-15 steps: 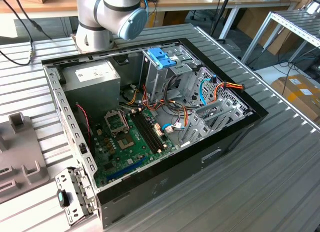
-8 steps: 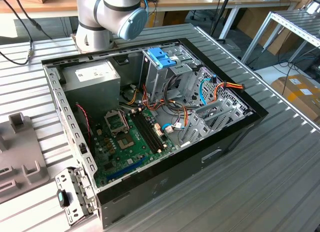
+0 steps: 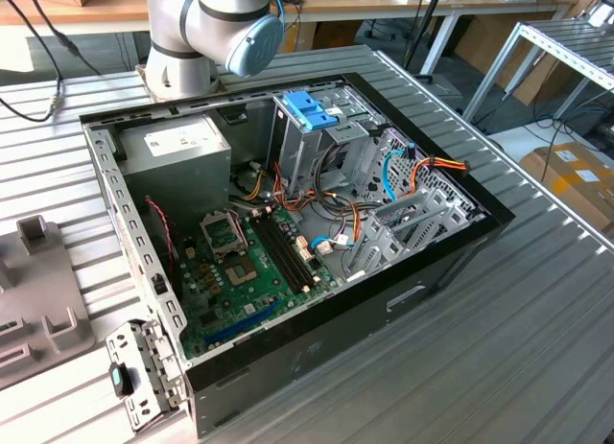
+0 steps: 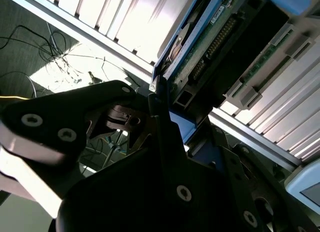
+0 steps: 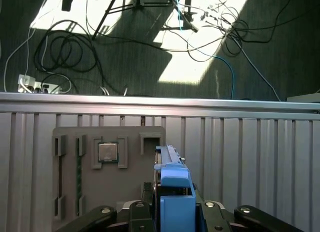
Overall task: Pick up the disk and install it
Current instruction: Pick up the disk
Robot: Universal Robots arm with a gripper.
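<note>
grey arm [image 3: 177, 32], blue cap [image 3: 255, 43], black hand [image 5: 174, 208]

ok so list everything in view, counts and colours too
disk: one, blue rails, green board underside, on edge in the gripper
computer case: one, black, open on the table
power supply: one, grey, case corner near the arm
motherboard: one, green, case floor
latch: one, light blue, atop the drive cage
fixture tray: one, grey, on the table
table: one, silver, ribbed
arm: one, grey, blue cap, beside the case
gripper: one, black, shut on the disk
</note>
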